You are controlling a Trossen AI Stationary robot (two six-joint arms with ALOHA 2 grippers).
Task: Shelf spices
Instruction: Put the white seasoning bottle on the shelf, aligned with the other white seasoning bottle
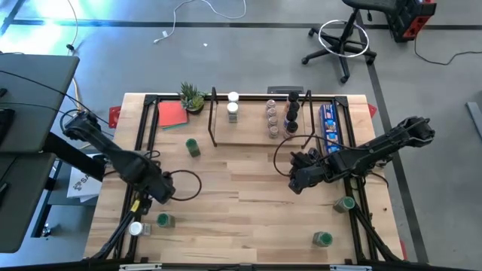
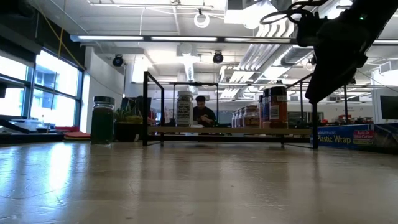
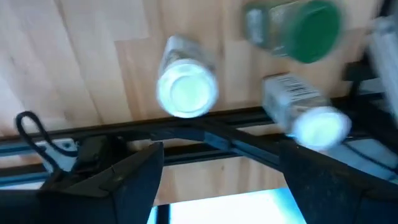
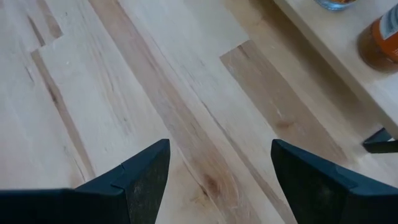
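The shelf [image 1: 260, 124] stands at the table's far middle with several spice jars [image 1: 273, 114] upright on its board. Another green-topped jar [image 1: 193, 147] stands on the table to its left. My left gripper [image 1: 161, 193] is open above the table's near left corner. In its wrist view [image 3: 221, 180] a white-topped jar [image 3: 186, 90], a green-topped jar [image 3: 298, 25] and a second white-topped jar [image 3: 311, 121] lie below it, none between the fingers. My right gripper [image 1: 298, 181] hangs open over bare wood [image 4: 217, 177] in front of the shelf's right end.
Two more jars [image 1: 345, 203] [image 1: 324, 239] stand near the table's right near corner. A long blue box [image 1: 329, 124] lies right of the shelf; a small plant [image 1: 192, 96] and a red sheet [image 1: 173, 114] lie to its left. Black frame rails [image 3: 205, 134] edge the table.
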